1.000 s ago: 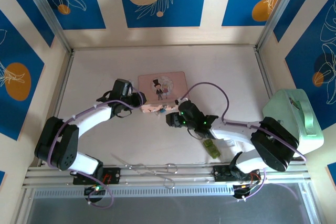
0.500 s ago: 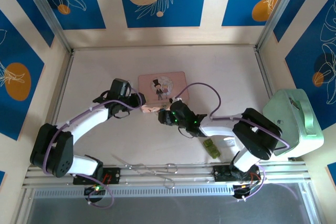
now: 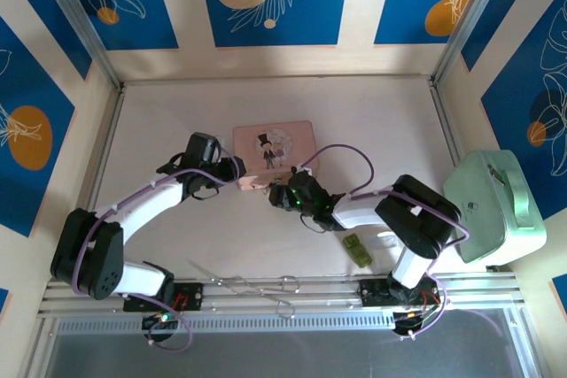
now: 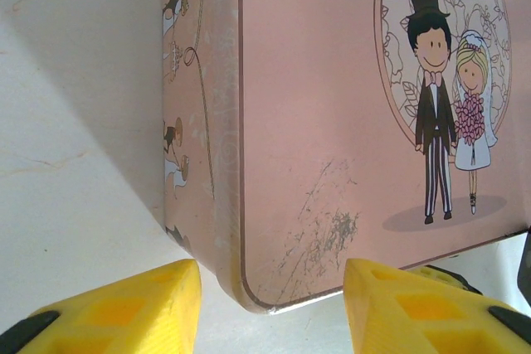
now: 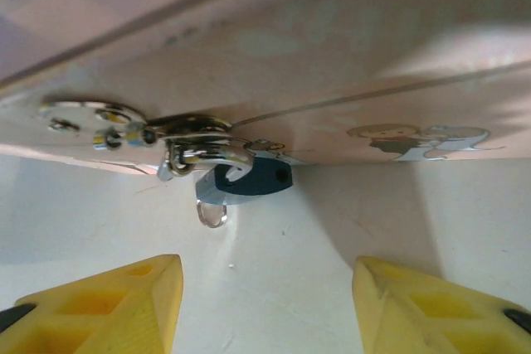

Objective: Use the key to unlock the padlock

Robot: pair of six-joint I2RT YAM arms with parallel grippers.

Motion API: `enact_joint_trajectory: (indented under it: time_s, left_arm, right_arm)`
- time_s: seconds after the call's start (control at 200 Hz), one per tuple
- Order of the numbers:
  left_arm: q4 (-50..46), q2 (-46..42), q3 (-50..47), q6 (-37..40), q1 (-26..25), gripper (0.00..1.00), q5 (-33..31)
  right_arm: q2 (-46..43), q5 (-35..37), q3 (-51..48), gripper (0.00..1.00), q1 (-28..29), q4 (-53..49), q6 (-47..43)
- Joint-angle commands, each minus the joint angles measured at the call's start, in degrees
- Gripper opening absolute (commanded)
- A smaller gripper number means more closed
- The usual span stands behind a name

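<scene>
The top external camera looks steeply down from afar, behind the 2 arm bases [image 3: 146, 288] at the frame's bottom, taking in the whole table [image 3: 372, 112]. The left wrist camera hangs very close over the pink box [image 4: 332, 122], facing its lid; the right wrist camera looks low and close at its side wall and the padlock [image 5: 245, 181]. All 3 views share that box.

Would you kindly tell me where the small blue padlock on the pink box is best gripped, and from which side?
Probably its blue body: the padlock juts out clear of the pink box, while its top is caught in the silvery latch. Come in low from the table in front, as the right claw faces it.
</scene>
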Motion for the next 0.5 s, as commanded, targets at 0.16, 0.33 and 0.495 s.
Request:
enact_joint_trajectory:
  time_s: [0.16, 0.33, 0.495]
  left_arm:
    - [0.02, -0.51, -1.46, 0.90, 0.17, 0.48, 0.00]
    - [0.37, -0.67, -1.92, 0.73, 0.17, 0.47, 0.54]
    - [0.42, -0.91, -2.10, 0.90, 0.17, 0.47, 0.92]
  right_arm:
    - [4.07, -0.02, 3.40, 0.55, -0.74, 1.35, -2.45]
    - [5.79, 1.10, 4.95, 0.53, -0.71, 0.75, -2.88]
    - [7.22, 2.35, 6.89, 0.52, -0.70, -1.02, -2.74]
